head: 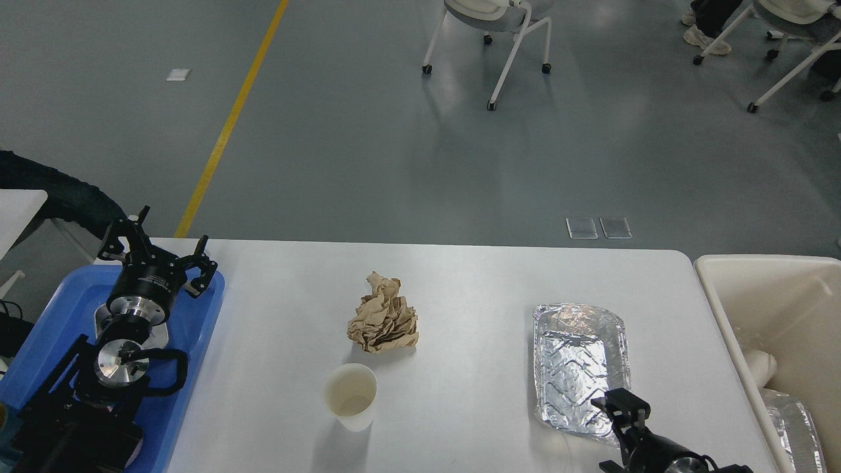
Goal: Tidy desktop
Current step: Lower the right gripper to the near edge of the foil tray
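**Desktop stock, one moment**

Desktop (pixel 473 289): white, rounded far corners, filled the lower half of the view; its far edge met grey floor (pixel 368 144).

Crumpled brown paper (pixel 383 322): centre, clear space all round.

Paper cup (pixel 350 396): upright, open, just in front of the paper, apart from it.

Foil tray (pixel 579 368): right of centre, short of the right edge.

Blue tray (pixel 197 341): at the left edge.

Cream bin (pixel 769 309): beside the right edge.

Left gripper (pixel 159 253): above the blue tray's far end, fingers spread apart, holding nothing.

Right gripper (pixel 621 406): over the foil tray's near edge, seen dark and small; whether parted or closed could not be told.

Widest bare stretch: between paper and foil tray.
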